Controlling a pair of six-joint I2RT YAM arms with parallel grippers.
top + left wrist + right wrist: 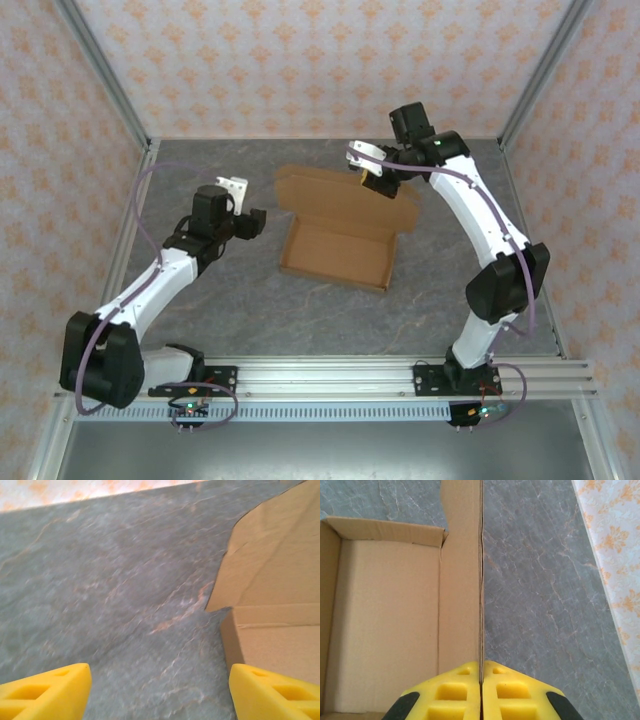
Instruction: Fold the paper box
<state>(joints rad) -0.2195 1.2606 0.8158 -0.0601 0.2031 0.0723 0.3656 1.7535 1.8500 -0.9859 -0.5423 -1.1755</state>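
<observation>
paper box (335, 250) near the middle of the grey marbled table (200, 300) in the top view, shallow tray with raised walls on the near side, lid panel (330, 195) laid open toward the patterned wall (320, 70). left gripper (255, 222) just left of the box, apart from it. right gripper (375, 182) over the far right part of the lid panel. from the left wrist, yellow left fingers (47, 692) spread wide at the bottom corners, bare table between them; brown cardboard off to the right, a tray corner with a curved-cut flap above it. from the right wrist, yellow right fingers (455, 695) pressed together, pinching a thin cardboard edge seen end-on and running straight away from the tips; open tray to the left of that edge, grey table to its right, patterned wall at the far right.
</observation>
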